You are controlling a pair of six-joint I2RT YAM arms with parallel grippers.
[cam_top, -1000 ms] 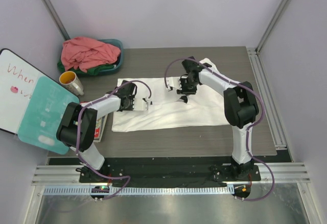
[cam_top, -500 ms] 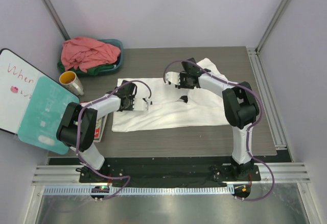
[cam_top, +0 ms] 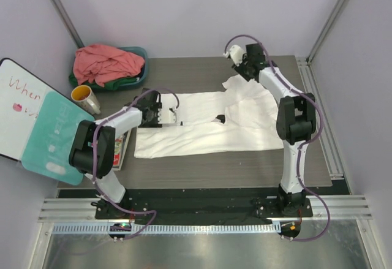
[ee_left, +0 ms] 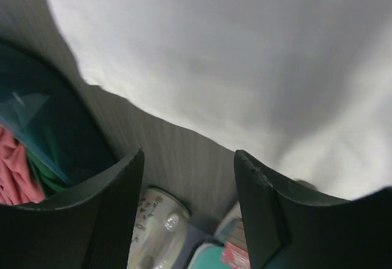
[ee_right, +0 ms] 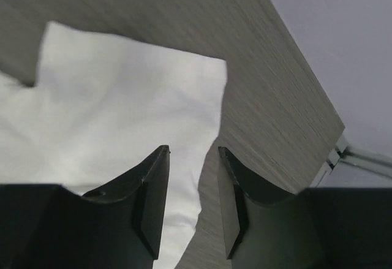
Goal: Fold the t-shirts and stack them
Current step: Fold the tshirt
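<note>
Left gripper: fingers spread, empty, over 9 o'clock end of white cloth t-shirt. Right gripper: fingers parted, empty, above its 1 o'clock sleeve. Teal plastic basin at 10 o'clock.

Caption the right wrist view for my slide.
Open right gripper above the edge of the white cloth t-shirt on the grey wood-grain table.

Offering passing room at 6 o'clock: bare table strip running beside the white t-shirt. Crowding the 10 o'clock corner: teal basin heaped with a pink t-shirt, mug just beside. Blocking the 9 o'clock edge: leaning teal board. Lying bare at 12 o'clock: stretch between basin and right gripper.
</note>
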